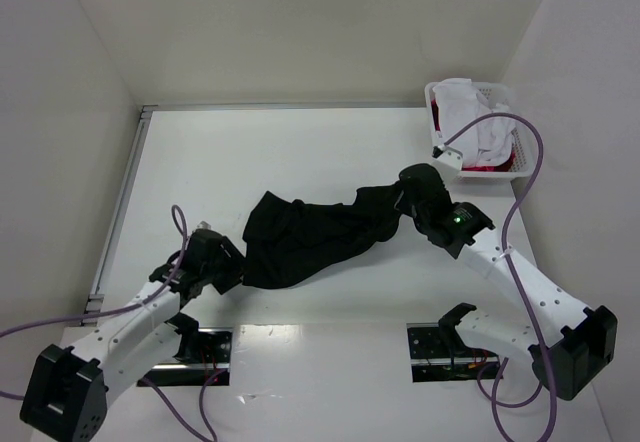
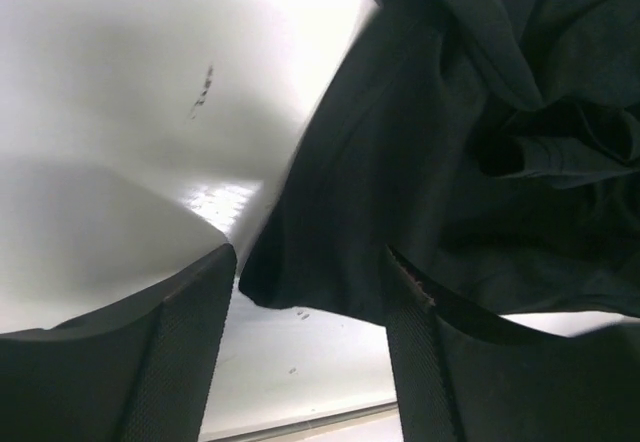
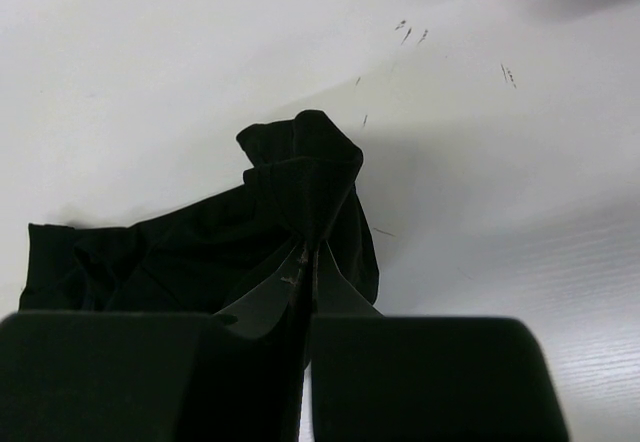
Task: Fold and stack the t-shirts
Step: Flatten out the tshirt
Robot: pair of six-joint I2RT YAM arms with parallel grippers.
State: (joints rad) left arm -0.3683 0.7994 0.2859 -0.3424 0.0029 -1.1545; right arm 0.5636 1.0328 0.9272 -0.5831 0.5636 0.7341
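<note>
— At mid-table, what is the item's condition?

— One black t-shirt (image 1: pixel 315 234) lies unfolded and rumpled on the table (image 1: pixel 300 142), drawn out into a long band. The white t-shirts (image 1: pixel 478 122) and a red t-shirt (image 1: pixel 492 169) sit heaped in the basket (image 1: pixel 437 92) at the far right corner, apart from the work.

— Grip status?

— On the right gripper (image 3: pixel 308 262) the jaws are closed tight on a bunched fold at the shirt's far-right end. Its wrist view shows cloth pinched between them. On the left gripper (image 2: pixel 310 262) the jaws stand wide apart and hold nothing. It sits low at the table, with the shirt's near-left corner lying between its fingers.

— Reason for that arrangement?

— Judgement only: the right arm anchors one end, which accounts for the drawn-out shape. The left is lined up to take the opposite corner. With both ends held, the pair could spread the shirt flat before any fold.

— Orientation?

— The long axis runs diagonally, from near left at the left gripper to far right at the right gripper. Collar end and hem end cannot be told apart because the cloth is too creased. A hemmed opening, possibly a sleeve, shows in the left wrist view.

— Progress?

— No fold made; stack not begun.
</note>
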